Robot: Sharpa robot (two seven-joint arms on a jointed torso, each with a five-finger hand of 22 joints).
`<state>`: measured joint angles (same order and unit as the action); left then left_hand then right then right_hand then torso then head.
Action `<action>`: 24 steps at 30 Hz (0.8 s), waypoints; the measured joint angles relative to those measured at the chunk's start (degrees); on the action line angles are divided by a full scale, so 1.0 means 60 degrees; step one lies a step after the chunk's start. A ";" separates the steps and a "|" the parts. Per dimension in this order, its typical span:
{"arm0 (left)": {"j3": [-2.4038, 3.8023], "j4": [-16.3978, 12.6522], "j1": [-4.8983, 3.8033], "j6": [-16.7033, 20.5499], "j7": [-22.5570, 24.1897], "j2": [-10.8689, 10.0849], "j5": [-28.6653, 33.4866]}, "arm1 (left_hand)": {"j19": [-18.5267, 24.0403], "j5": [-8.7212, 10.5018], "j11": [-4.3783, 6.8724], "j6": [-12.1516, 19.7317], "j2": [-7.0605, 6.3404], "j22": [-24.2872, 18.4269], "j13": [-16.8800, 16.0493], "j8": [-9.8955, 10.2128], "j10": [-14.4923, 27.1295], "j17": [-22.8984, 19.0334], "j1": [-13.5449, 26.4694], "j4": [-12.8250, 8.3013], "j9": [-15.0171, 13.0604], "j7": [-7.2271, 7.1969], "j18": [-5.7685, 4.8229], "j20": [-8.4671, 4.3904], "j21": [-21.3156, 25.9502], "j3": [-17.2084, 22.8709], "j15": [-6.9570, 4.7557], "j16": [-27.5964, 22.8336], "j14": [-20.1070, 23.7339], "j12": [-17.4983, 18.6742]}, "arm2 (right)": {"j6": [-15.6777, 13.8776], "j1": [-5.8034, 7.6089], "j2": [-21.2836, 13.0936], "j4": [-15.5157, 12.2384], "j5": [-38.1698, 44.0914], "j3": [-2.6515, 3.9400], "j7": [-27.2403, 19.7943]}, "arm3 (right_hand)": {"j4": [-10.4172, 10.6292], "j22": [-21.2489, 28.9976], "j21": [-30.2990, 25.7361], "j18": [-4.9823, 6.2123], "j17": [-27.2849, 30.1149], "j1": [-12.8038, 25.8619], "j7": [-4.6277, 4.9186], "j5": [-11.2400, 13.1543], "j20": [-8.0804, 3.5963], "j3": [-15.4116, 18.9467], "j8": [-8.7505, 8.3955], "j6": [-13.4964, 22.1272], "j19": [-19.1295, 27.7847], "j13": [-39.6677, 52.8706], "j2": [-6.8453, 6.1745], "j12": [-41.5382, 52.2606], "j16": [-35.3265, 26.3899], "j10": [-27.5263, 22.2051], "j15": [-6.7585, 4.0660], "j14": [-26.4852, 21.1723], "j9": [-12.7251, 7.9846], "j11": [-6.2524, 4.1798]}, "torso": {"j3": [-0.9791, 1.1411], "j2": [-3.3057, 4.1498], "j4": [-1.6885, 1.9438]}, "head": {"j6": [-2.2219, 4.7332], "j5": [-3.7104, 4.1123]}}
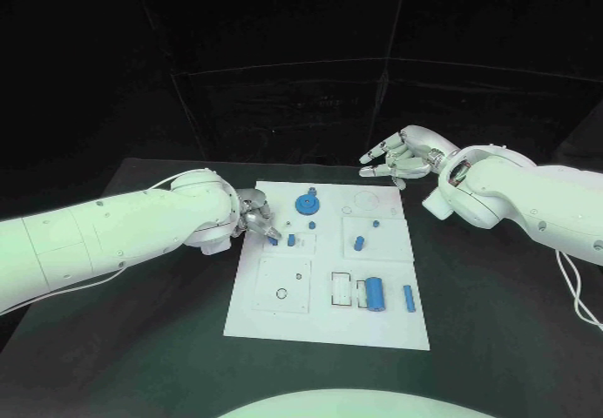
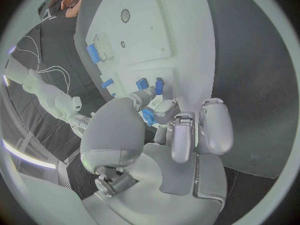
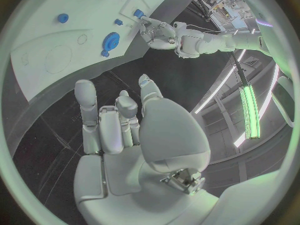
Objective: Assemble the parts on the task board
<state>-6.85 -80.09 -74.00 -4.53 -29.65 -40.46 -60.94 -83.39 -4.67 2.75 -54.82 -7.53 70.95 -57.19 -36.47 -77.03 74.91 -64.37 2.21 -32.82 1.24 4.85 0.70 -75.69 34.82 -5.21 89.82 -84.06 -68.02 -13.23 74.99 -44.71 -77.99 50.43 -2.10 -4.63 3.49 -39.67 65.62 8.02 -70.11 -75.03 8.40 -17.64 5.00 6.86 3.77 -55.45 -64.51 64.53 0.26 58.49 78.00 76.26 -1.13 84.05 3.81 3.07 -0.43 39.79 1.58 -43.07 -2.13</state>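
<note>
I am holding my left hand [image 1: 256, 218] over the left edge of the task board [image 1: 327, 326], and I am pinching a small blue part [image 2: 147, 116] between thumb and fingertips, just above the board's surface. From the left wrist view I am seeing the part close to two small blue pegs [image 2: 150, 84] on the board, though I cannot tell whether it is touching the board yet.

My right hand [image 1: 400, 157] is hovering off the board's far right corner, above the black counter [image 1: 503, 322]. Its fingers are curled loosely and are gripping nothing.

As for progress, I am judging the job to be partway done. A round blue gear [image 1: 308, 205] is sitting on the far part of the board, a short blue piece [image 1: 358, 242] is standing in the middle right panel, and a blue cylinder [image 1: 375, 293] is lying in the near panel with a slim blue bar [image 1: 409, 298] just beside it. The near left panel [image 1: 281, 285] is showing only small holes and rings, so I am reckoning some places are not yet filled. The part in my left hand is the one I am working on now, and it is calling for a careful lowering into its seat near the pegs.
</note>
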 measured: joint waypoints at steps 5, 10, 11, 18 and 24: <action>0.0000 0.0051 -0.0004 -0.0008 -0.0024 0.0048 -0.0005 | -0.0031 -0.0005 0.0018 -0.0129 0.0011 0.0104 -0.0178 -0.0026 -0.0108 0.0000 0.0238 -0.0065 0.0070 -0.0037 0.0001 -0.0031 -0.0051 0.0064 -0.0036 0.0000 0.0036 -0.0090 | -0.0003 0.0000 0.0004 -0.0003 0.0000 0.0000 -0.0007 | 0.0000 0.0000 0.0000 0.0000 0.0000 0.0000 0.0000 0.0000 0.0000 0.0000 0.0000 0.0000 0.0000 -0.0018 0.0000 0.0000 0.0000 0.0000 0.0000 0.0000 0.0000 0.0000 | -0.0004 0.0000 -0.0007 | -0.0014 0.0005; 0.0003 0.0075 -0.0006 -0.0025 -0.0052 0.0071 -0.0007 | -0.0031 -0.0005 0.0020 -0.0135 -0.0008 0.0147 -0.0251 -0.0026 -0.0111 0.0000 0.0258 -0.0059 0.0088 -0.0039 0.0001 -0.0031 -0.0087 0.0058 -0.0036 0.0000 0.0036 -0.0128 | -0.0004 0.0000 0.0009 -0.0006 0.0000 0.0000 -0.0011 | 0.0000 0.0000 0.0000 0.0000 0.0000 0.0000 0.0000 0.0000 0.0000 0.0000 0.0000 0.0000 0.0000 -0.0018 0.0000 0.0000 0.0000 0.0000 0.0000 0.0000 0.0000 0.0000 | -0.0008 -0.0001 -0.0007 | -0.0027 0.0020; 0.0003 0.0080 -0.0006 -0.0028 -0.0058 0.0074 -0.0007 | -0.0031 -0.0005 0.0020 -0.0151 0.0000 0.0158 -0.0268 -0.0026 -0.0111 0.0000 0.0268 -0.0036 0.0098 -0.0054 0.0000 -0.0031 -0.0087 0.0034 -0.0036 0.0000 0.0036 -0.0163 | -0.0004 0.0000 0.0009 -0.0007 0.0000 0.0000 -0.0012 | 0.0000 0.0000 0.0000 0.0000 0.0000 0.0000 0.0000 0.0000 0.0000 0.0000 0.0000 0.0000 0.0000 -0.0018 0.0000 0.0000 0.0000 0.0000 0.0000 0.0000 0.0000 0.0000 | -0.0008 -0.0001 -0.0006 | -0.0027 0.0022; 0.0004 0.0097 -0.0007 -0.0045 -0.0088 0.0082 -0.0007 | -0.0031 -0.0005 0.0024 -0.0235 0.0071 0.0240 -0.0387 -0.0023 -0.0186 0.0000 0.0401 0.0020 0.0153 -0.0070 0.0000 -0.0031 -0.0171 -0.0077 -0.0068 0.0000 0.0003 -0.0228 | -0.0005 0.0000 0.0009 -0.0010 0.0000 0.0000 -0.0015 | 0.0000 -0.0001 0.0000 0.0000 0.0000 0.0000 0.0000 0.0000 0.0000 0.0000 0.0000 0.0000 0.0000 -0.0017 0.0000 0.0000 0.0000 0.0000 0.0000 0.0000 0.0000 0.0000 | -0.0011 -0.0003 0.0005 | -0.0036 0.0028; 0.0000 0.0096 -0.0004 -0.0074 -0.0123 0.0073 -0.0010 | -0.0031 -0.0034 0.0056 -0.0355 0.0062 0.0336 -0.0501 -0.0023 -0.0286 0.0000 0.0707 0.0198 0.0225 -0.0088 0.0000 -0.0031 -0.0222 -0.0255 -0.0068 0.0000 0.0003 -0.0296 | -0.0005 0.0000 0.0007 -0.0011 0.0000 0.0000 -0.0016 | 0.0000 -0.0001 0.0000 0.0000 0.0000 0.0000 0.0000 0.0000 0.0000 0.0000 0.0000 0.0000 0.0000 -0.0016 0.0000 0.0000 0.0000 0.0000 0.0000 0.0000 0.0000 0.0000 | -0.0011 -0.0005 0.0006 | -0.0047 0.0034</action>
<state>-6.84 -79.52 -74.02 -4.98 -30.39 -40.03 -61.00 -83.57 -4.88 3.08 -56.95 -7.16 72.97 -60.20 -36.61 -78.75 74.91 -60.13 3.40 -31.47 0.71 4.85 0.52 -77.03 33.29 -5.62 89.82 -84.04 -69.80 -13.26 74.99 -44.67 -78.05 50.44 -2.10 -4.73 3.49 -39.68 65.62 8.02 -70.10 -75.03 8.40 -17.64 5.00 6.86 3.77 -55.45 -64.51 64.43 0.26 58.49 78.00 76.26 -1.13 84.05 3.81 3.07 -0.49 39.77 1.61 -43.35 -1.92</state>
